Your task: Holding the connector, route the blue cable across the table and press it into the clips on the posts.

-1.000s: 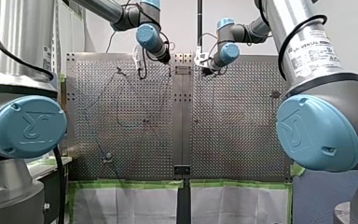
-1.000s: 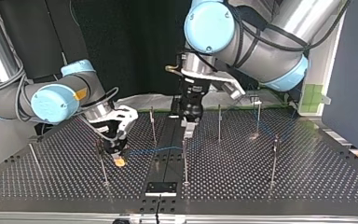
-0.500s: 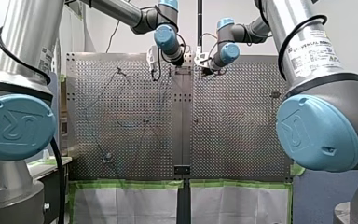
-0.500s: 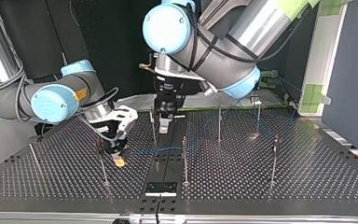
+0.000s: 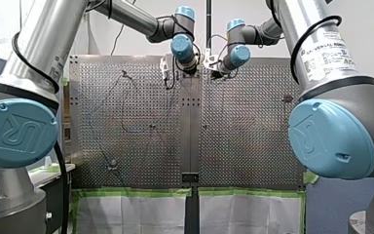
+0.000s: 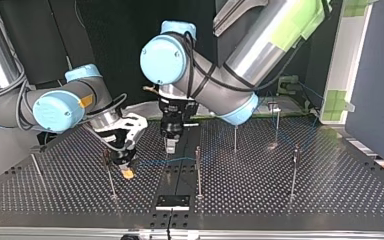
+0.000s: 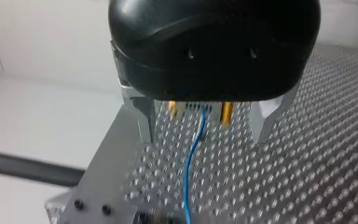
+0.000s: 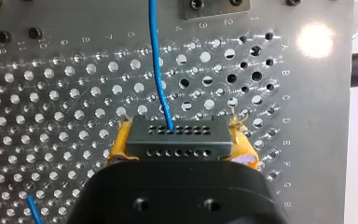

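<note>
Our right end effector [image 8: 179,145] is closed on the connector [image 8: 176,133], a grey block with two rows of small holes, clamped between the yellow pads [image 8: 116,148]. The blue cable [image 8: 156,60] leaves the connector's front face and runs straight ahead of the end effector over the perforated bench [image 8: 51,93]. Our left end effector [image 7: 201,136] is open: its two metal fingers [image 7: 142,119] stand well apart, and the blue cable runs along the gap between them, touching neither. In the top view the right end effector sits left of centre, low over the bench, just beside a post [image 6: 111,180]. The left end effector hangs at the centre of that frame, pointing down over the dark centre strip [image 6: 180,175]. There the cable shows as a thin blue line from the right end effector toward the right, passing under the left end effector and reaching the central post [image 6: 198,172]. More posts stand in the right half of the frame. We cannot tell whether the cable sits in any clip.
</note>
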You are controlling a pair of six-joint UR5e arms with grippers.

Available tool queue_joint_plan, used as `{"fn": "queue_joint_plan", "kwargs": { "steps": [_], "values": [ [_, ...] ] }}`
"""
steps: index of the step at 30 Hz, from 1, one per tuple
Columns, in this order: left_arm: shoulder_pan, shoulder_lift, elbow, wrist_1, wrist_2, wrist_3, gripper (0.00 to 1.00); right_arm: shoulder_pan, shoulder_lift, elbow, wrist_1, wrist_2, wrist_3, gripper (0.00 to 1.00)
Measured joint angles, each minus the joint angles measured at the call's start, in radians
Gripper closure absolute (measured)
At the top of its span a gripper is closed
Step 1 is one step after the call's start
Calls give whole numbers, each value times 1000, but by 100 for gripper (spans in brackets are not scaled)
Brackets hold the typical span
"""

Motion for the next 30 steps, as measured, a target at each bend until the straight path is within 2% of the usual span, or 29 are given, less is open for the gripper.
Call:
{"fn": "queue_joint_plan", "kwargs": {
  "steps": [16,24,30],
  "values": [
    [57,-130,136,75,14,-7,0,-1,0,0,0,0,0,100],
    [72,-186,195,54,20,-9,0,-1,1,0,0,0,0,100],
    [75,-196,202,51,11,-18,0,-1,1,0,0,1,0,100]
  ]
}}
